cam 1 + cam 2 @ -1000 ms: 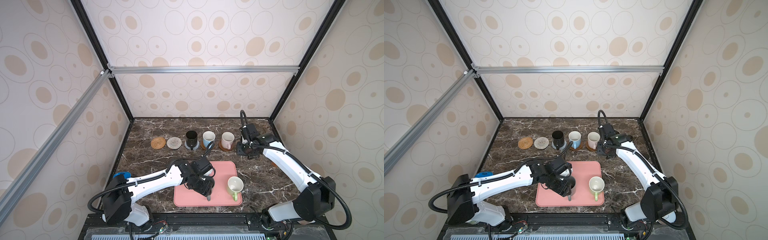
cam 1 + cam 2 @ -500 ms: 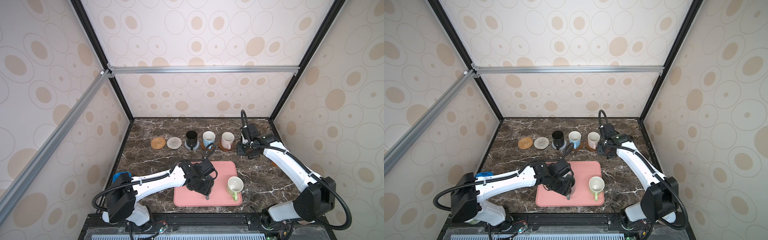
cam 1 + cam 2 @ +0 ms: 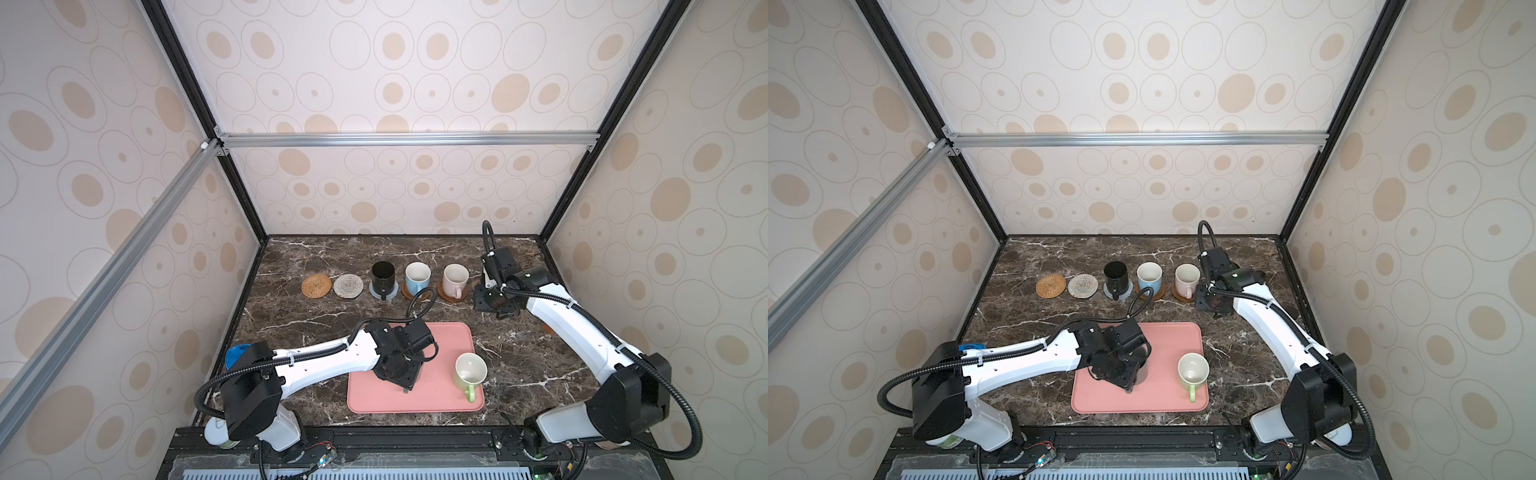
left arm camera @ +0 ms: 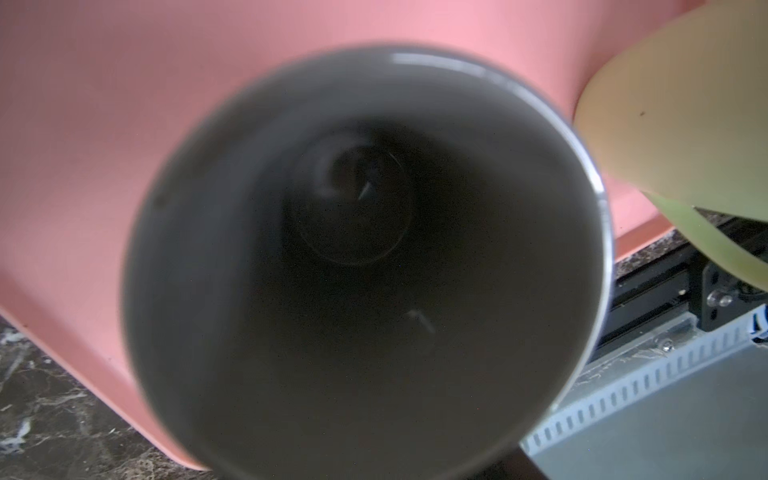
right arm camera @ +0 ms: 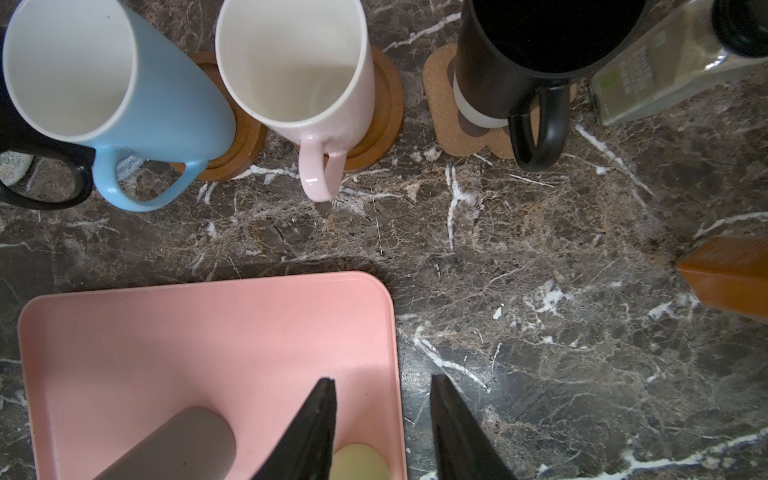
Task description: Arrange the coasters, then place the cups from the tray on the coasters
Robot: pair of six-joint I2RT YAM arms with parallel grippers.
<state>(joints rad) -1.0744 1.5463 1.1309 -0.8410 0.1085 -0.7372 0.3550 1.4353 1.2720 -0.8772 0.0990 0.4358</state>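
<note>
Cream wallpaper panels printed with beige ovals [image 3: 395,83] enclose a dark brown, white-veined marble counter [image 3: 332,257] on 3 sides. Black corner posts [image 3: 240,187] and a silver aluminium crossbar [image 3: 407,139] frame the booth under soft, even light.

Enclosed robot test booth in a lab
Wallpapered panels [image 3: 415,62] and an aluminium beam [image 3: 407,139] are boxing in a marble tabletop [image 3: 332,257].

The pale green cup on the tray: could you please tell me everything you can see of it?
The pale green cup looks like glossy ceramic, pale green outside and creamy white inside, and seems empty. It stands upright on the pink tray, near the tray's near right corner as seen in both top views. Its single loop handle points toward the tray's near rim. Only the tray appears to touch it.
</note>
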